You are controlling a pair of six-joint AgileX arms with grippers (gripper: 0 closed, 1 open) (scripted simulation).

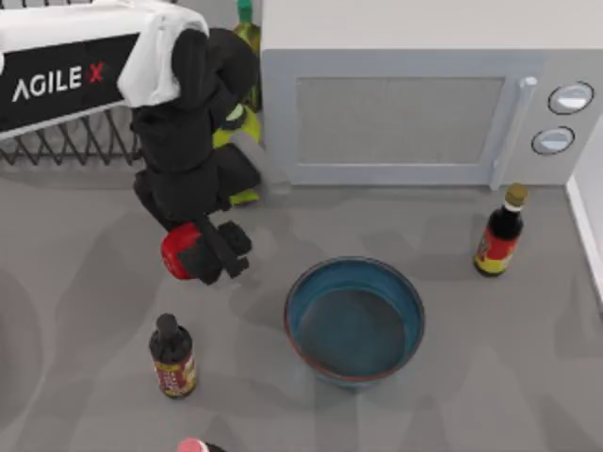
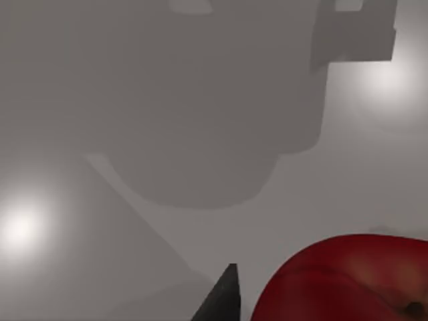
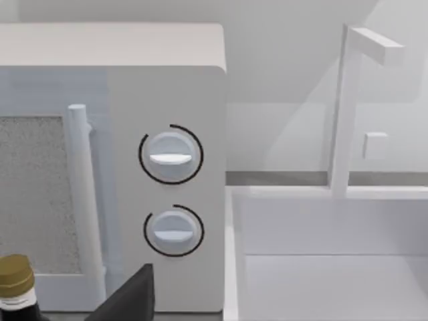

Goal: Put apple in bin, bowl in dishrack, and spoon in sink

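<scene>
desk (image 1: 85, 311) grey. microwave (image 1: 424, 104) sits at 12 to 1 o'clock in the top view, door shut; right wrist view has its two dials (image 3: 170, 157) and the white sink (image 3: 334, 267) just beside it, so sink is off the desk's right edge around 3 o'clock. dishrack (image 1: 66, 141) at 10 to 11 o'clock, dark wire tines, half hidden under my left arm.

bowl (image 1: 354, 320) teal inside, reddish rim, upright on the desk near centre, around 5 o'clock of centre. nothing in it that i can see. not in the rack yet.

bottles: one dark red-label bottle (image 1: 172, 356) at 7 o'clock, another (image 1: 499, 235) at 3 o'clock, a green bottle (image 1: 245, 28) at 12 behind the arm. leaving those alone.

left claw (image 1: 203, 252) is at 9 o'clock of the bowl, well apart from it, fingers closed in around the apple (image 1: 179, 252). left wrist view shows the apple (image 2: 348, 281) right at the claw with one dark fingertip (image 2: 224, 301) beside it and bare desk underneath; looks lifted off the desk, my read, not certain.

right arm parked toward the microwave and sink; one dark finger (image 3: 130, 297) shows in the right wrist view, can't tell its opening.

progress, my judgement: apple in hand but not binned, can't spot the bin. bowl untouched. spoon not located. zero of three done.
</scene>
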